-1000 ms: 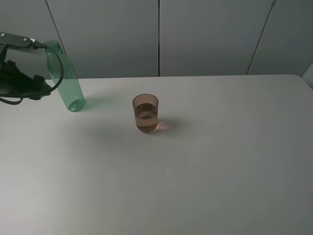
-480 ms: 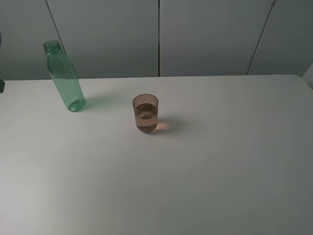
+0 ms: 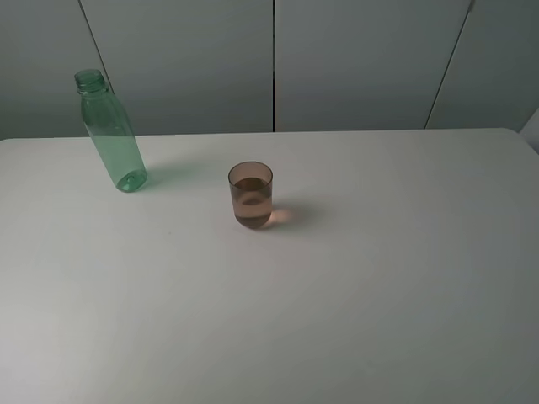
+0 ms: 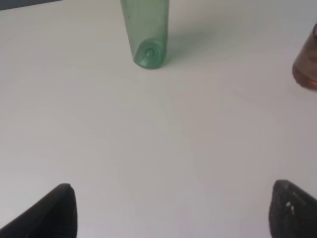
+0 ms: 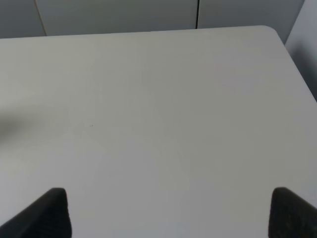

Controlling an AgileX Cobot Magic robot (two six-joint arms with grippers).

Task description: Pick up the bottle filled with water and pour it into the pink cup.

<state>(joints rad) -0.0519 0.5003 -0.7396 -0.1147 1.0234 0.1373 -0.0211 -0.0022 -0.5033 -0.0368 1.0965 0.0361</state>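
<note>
Gone from the exterior high view was the left arm, which a sec earlier had been seen beside the bottle at the far-left edge; bottle and pink cup were not shifted in that time. Bottle was stood upright on the table near its far-left corner, capless, touched by nothing. Cup was stood nearer the middle, well apart from the bottle, w/ liquid seen inside to roughly half height.

Left gripper was spread wide, holding nothing; only its two dark fingertips were caught at the frame edge. Right gripper was likewise spread wide and empty over bare table.

Risks, as judged: bottle is tall, narrow and open-topped, so a knock from a returning finger could tip it and spill whatever is left. Cup is light, so a stray sweep could push it over and dump its contents. How much water is left in the bottle could not be told.

Views: wrist cam on the left showed the bottle's base and lower body plus the cup's edge, w/ clear table between those and the fingers; neck and rim were cut off there. Exterior high showed both items whole but no arms. Right wrist cam showed neither item.
</note>
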